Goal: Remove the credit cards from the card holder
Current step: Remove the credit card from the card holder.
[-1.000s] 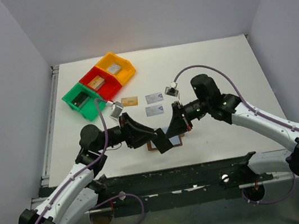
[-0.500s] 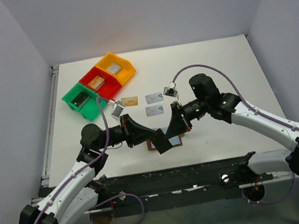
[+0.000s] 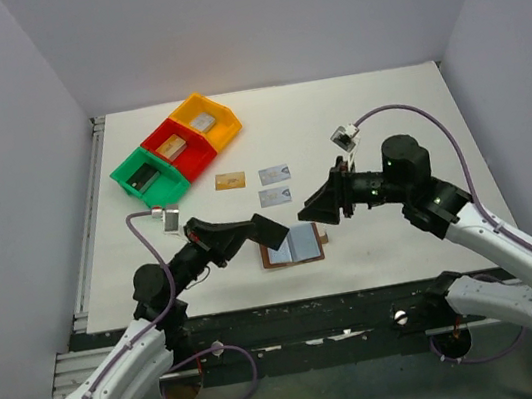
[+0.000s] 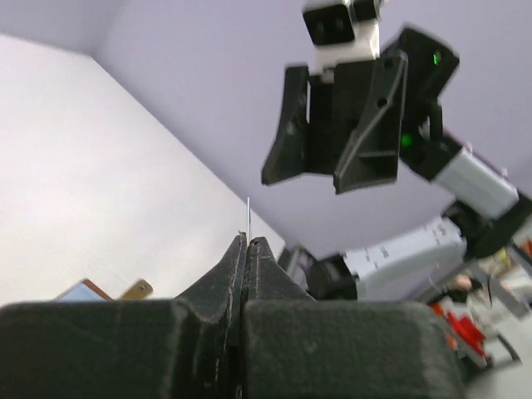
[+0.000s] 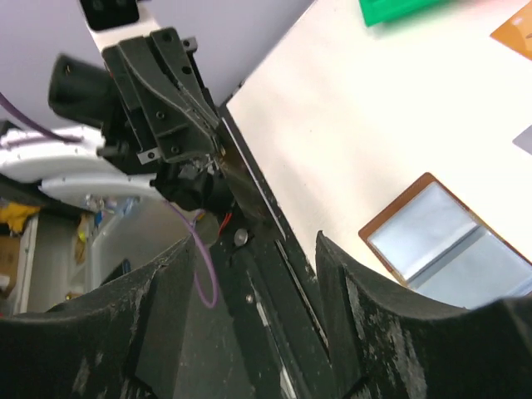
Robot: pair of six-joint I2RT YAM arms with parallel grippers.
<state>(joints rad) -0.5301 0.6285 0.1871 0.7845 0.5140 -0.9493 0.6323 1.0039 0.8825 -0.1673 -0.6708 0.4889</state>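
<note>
Starting on the left with the left hand: pinched tight on a black card, gripped on edge, showing from its own wrist as nothing more than a thin sliver poking past the closed tips. Raised off the tabletop, over or just beside the left end of the holder; hard to call which from above.

Looking beyond it, toward the far side: a gold card and, to its right, two silvery cards, all flat, close together, well clear of the holder. So three down, one in the air.

Sliding right to the card holder: spread open, pale blue faces up, long side running left to right, lying between the two hands and a touch nearer the arm bases than either. No telling about anything tucked inside.

On to the right hand: wide apart, gripping nothing, lifted, tips aimed left across the holder at the other hand.

Reading the coming move: most likely laying the black card with the others. For that, outward from the bases and a little left of the left hand, turning the card from on-edge to flat. For a further pick from the holder, probably better suited to the empty right hand, just down and toward the bases from its tips.
</note>
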